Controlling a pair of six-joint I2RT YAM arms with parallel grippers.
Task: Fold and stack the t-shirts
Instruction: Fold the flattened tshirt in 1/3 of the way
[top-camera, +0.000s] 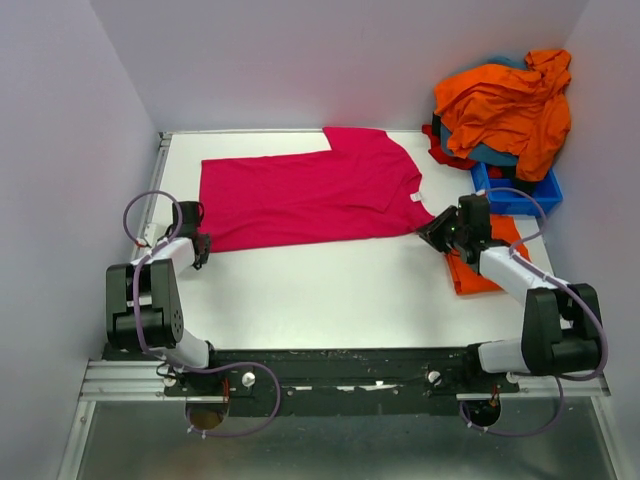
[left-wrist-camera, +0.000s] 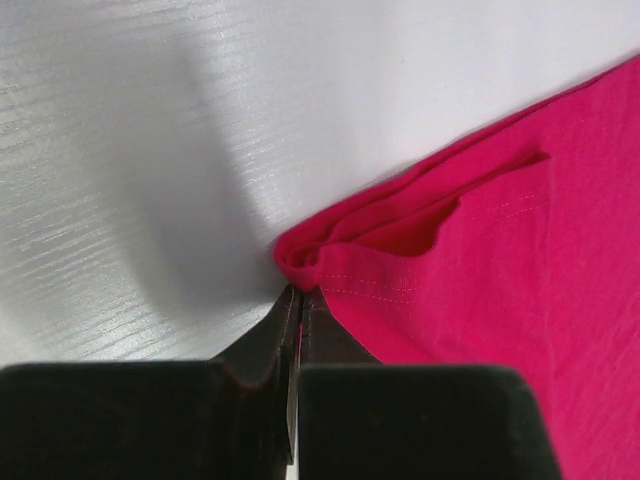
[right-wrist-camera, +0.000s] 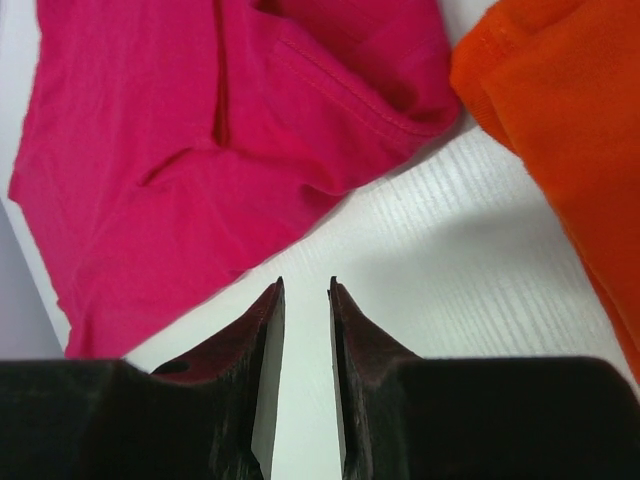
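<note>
Hem corner of the magenta t-shirt, spread flat on the worktop, sits pinched in the clenched left hand. Right hand is released and empty, between that shirt and a folded orange t-shirt. Farther back, more t-shirts heap over the blue bin.

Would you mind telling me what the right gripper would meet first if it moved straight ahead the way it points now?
Most likely the edge of the magenta t-shirt, just past a strip of bare table; how high the right gripper sits above it is unclear.
</note>
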